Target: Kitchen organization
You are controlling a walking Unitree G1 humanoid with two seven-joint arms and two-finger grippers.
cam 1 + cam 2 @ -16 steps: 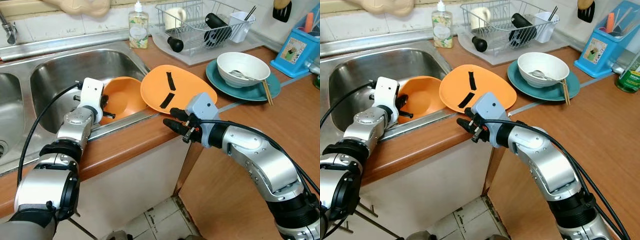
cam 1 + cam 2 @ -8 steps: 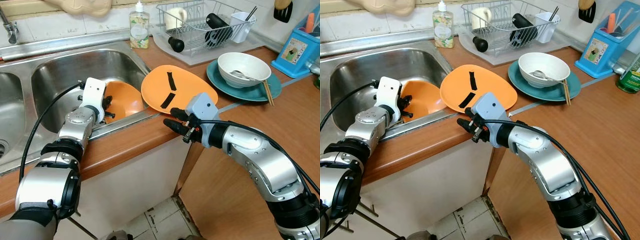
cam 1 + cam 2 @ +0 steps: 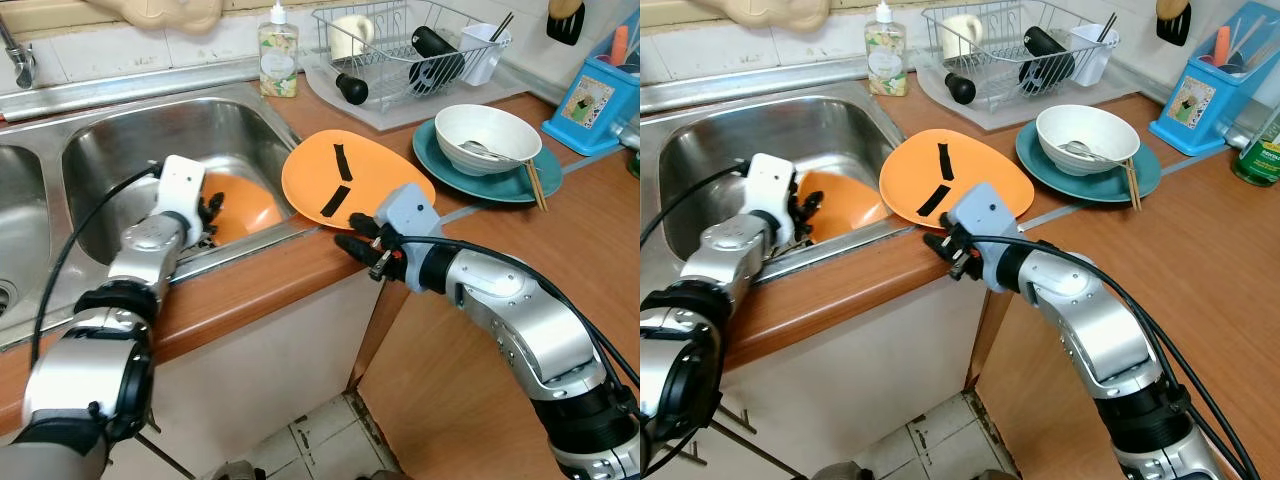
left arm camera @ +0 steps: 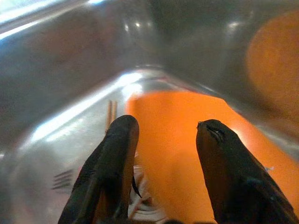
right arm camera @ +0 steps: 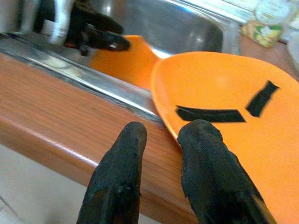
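Left eye view: an orange bowl and an orange plate. One lies in the sink (image 3: pixel 120 150) under the spread left pincer (image 3: pixel 208 212); one (image 3: pixel 355 180) lies on the surface (image 3: pixel 480 290), its edge before the spread right pincer (image 3: pixel 352 236).

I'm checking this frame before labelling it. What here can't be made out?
- Orange bowl in the sink: near part hidden by the left gripper and sink rim, head views.
- Dish rack contents: too small to identify, cut by the top edge.
- Blue holder: cut off by the right edge.
- Orange plate: far side cut off, right wrist view.
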